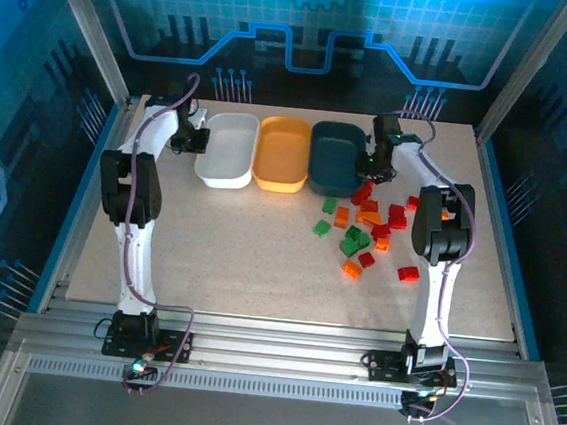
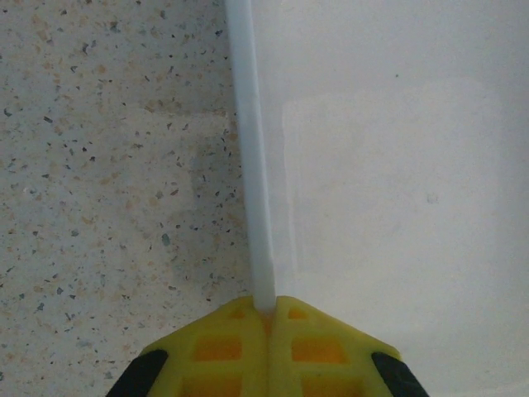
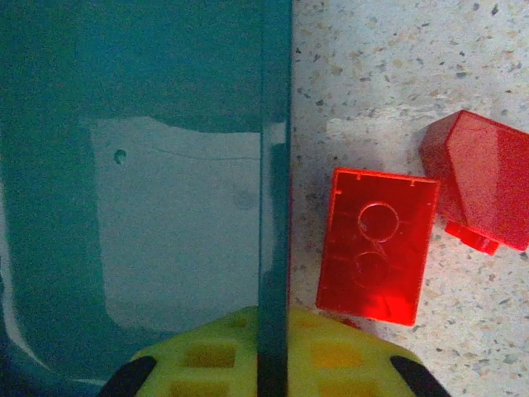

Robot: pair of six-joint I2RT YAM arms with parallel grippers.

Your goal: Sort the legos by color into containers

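Note:
Three containers stand side by side at the back of the table: a white tray (image 1: 227, 149), an orange-yellow tray (image 1: 282, 152) and a dark teal tray (image 1: 335, 157), all without bricks inside. My left gripper (image 1: 198, 141) is shut on the white tray's left rim (image 2: 252, 165), which runs up between the yellow fingertips (image 2: 266, 308). My right gripper (image 1: 368, 165) is shut on the teal tray's right rim (image 3: 274, 165); the wall passes between its fingertips (image 3: 273, 318). The legos (image 1: 367, 231), red, orange and green, lie scattered in front of and right of the teal tray. A red brick (image 3: 378, 244) lies upside down just beside that rim.
A second red piece (image 3: 483, 178) lies to the right of the upside-down brick. Bare speckled tabletop (image 1: 239, 258) stretches in front of the trays and to the left. Blue enclosure walls and a metal frame (image 1: 98, 49) surround the table.

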